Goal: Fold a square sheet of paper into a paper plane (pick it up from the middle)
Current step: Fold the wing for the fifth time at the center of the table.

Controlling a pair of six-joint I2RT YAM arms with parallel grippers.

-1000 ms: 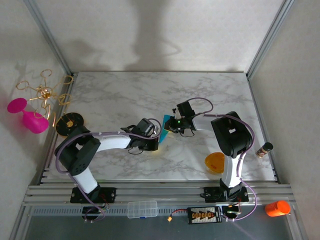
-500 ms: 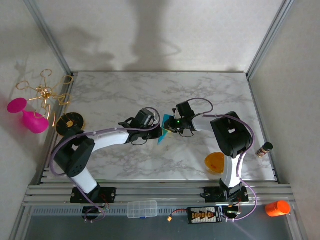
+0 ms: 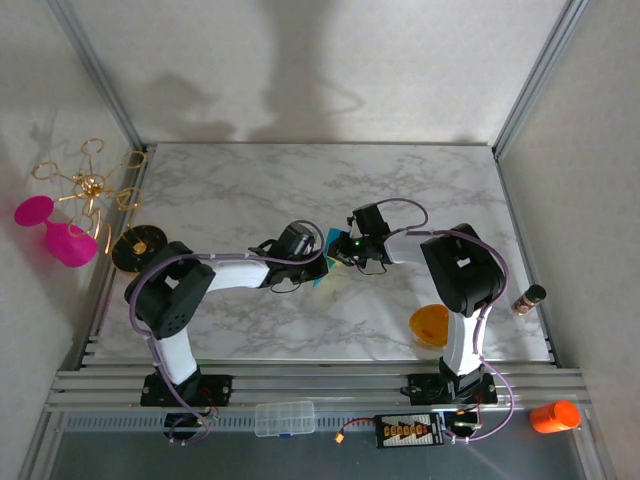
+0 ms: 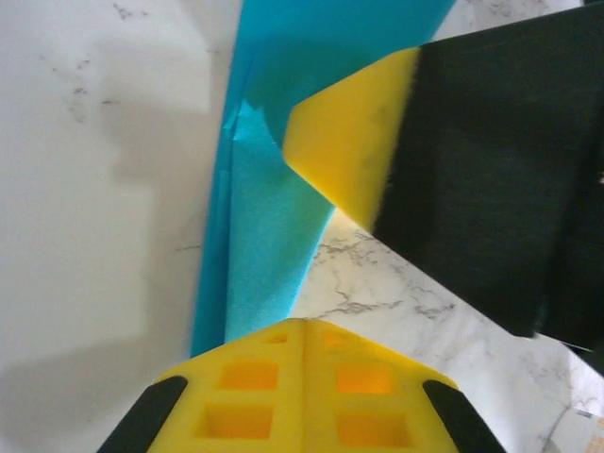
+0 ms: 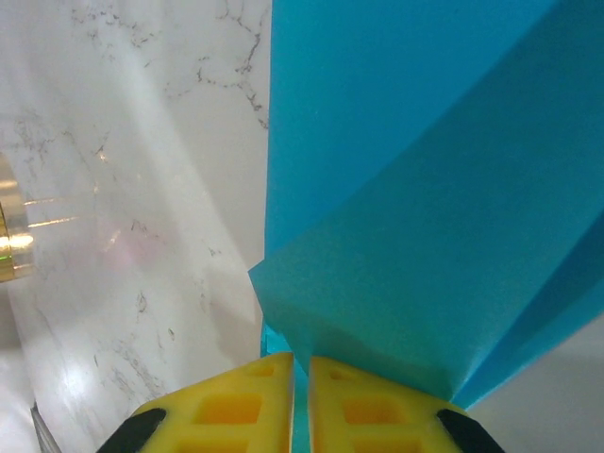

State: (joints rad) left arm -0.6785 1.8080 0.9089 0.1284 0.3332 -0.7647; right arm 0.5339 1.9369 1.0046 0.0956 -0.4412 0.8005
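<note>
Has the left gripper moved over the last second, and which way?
Yes. In the top view the left gripper has shifted away from the near edge of the table, toward the far side and slightly nearer the right gripper.

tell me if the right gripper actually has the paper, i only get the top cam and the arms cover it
Observer: Not yet. On the right wrist view the right gripper is part open, with the teal paper between its fingers.
Operator: is the paper flat or folded
Observer: Folded. That same view shows overlapping layers that meet along a diagonal edge.
Operator: and the left one
Observer: The left gripper is shut. On its wrist view the paper's narrow end reaches its tips, but I cannot tell whether it is pinched there.
</note>
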